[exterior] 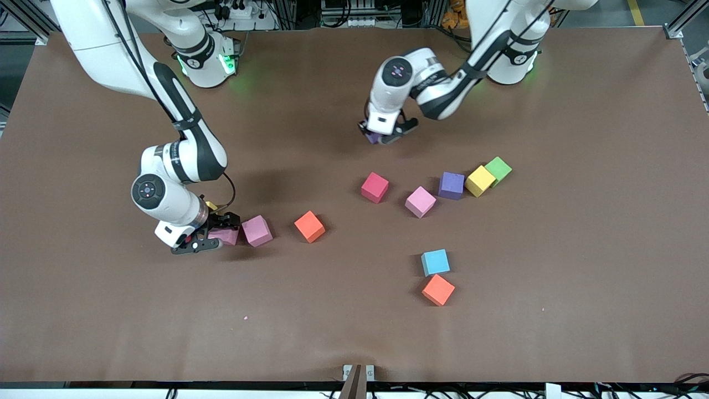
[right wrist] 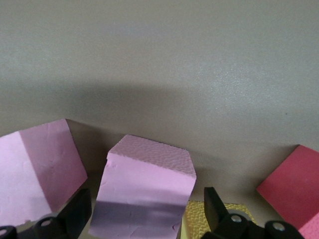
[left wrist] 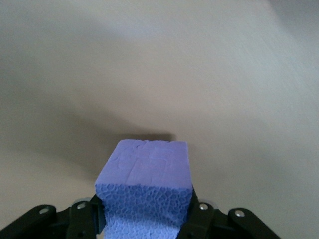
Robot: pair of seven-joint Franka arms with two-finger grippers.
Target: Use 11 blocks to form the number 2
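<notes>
Beside the free pink cube, the right gripper covers most of another pink cube, and only a sliver of a yellow cube shows above it. The left gripper hides nearly all of a purple cube. The right wrist view's edge cuts off a red cube.

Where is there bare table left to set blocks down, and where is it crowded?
Bare stretches: the table toward the left arm's end, and the strip nearer the front camera than the orange block. Crowded: the purple, yellow and green cubes huddle together, and pink blocks flank the right tool.
</notes>
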